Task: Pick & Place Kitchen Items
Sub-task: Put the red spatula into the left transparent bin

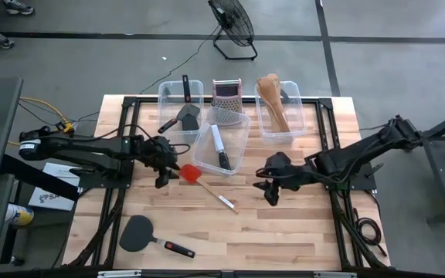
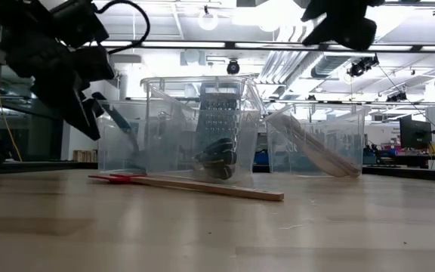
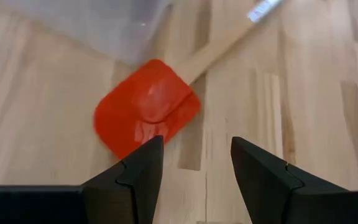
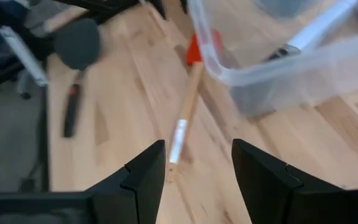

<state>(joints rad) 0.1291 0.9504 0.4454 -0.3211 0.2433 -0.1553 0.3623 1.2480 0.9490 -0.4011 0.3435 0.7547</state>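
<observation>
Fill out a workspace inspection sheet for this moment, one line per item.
Surface: wooden table, bare boards in front.
Job's things: red spatula lying beside the middle bin; black spatula near the front left; knife in the middle bin; wooden spoons in the right bin.
Clutter: box grater behind the bins.
Grippers: left gripper open, over the red spatula; right gripper open, empty.
Cables: yellow cable at the left.
Surroundings: floor fan.

Left arm stretched inward over the table, left gripper (image 1: pixel 166 171) with fingers apart and holding nothing, right arm reaching inward, right gripper (image 1: pixel 267 186) also parted, empty
</observation>
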